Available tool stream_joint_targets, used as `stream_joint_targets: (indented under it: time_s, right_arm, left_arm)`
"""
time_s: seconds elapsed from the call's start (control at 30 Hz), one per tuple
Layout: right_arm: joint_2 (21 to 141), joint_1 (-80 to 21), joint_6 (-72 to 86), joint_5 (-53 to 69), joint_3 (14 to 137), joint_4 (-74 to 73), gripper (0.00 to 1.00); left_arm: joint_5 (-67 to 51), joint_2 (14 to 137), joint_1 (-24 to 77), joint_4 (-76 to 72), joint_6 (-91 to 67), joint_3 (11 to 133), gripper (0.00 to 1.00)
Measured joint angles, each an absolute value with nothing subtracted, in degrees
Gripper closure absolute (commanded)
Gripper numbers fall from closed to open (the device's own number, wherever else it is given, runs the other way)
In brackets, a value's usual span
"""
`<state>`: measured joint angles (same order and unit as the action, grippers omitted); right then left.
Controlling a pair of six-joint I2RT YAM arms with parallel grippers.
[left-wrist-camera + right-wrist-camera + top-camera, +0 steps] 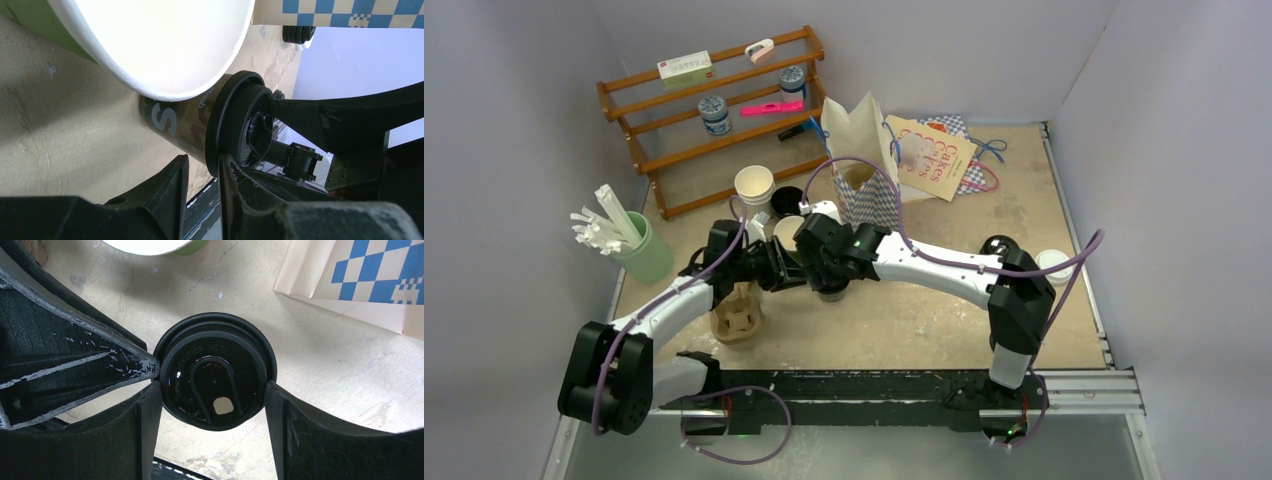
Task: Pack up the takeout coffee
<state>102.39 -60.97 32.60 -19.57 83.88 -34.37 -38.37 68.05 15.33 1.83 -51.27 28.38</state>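
Two grippers meet at table centre. Blue-checked cream paper bag [871, 205] stands open near them, at 1 o'clock. Green paper cup with white inside [165, 40] sits just beside the work and needs watching. Small brown paper cup [170, 125] is upright on beige tabletop [330, 365], with the round black plastic sip lid [215, 372] on top.

Right gripper [215, 405]: pads touch the lid rim on both sides, clamped on it. Left gripper [202, 172]: jaws nearly together, a tip against the rim at 9 o'clock in the right wrist view. Whether it pinches or only braces, cannot tell.

Judgement: keep the squeeze even and the cup vertical, then lift straight before swinging toward the bag.

Hidden: the cup in the top view, its base, and the lid seal all round.
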Motion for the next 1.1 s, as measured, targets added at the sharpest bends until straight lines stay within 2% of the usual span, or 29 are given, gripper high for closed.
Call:
stream_joint_targets:
  time_s: [1.1]
  right_arm:
    - [102.8, -60.9, 32.1, -19.6, 83.9, -34.5, 0.37]
  left_arm:
    - [-38.6, 69.6, 15.6, -4.1, -48.9, 25.2, 0.77]
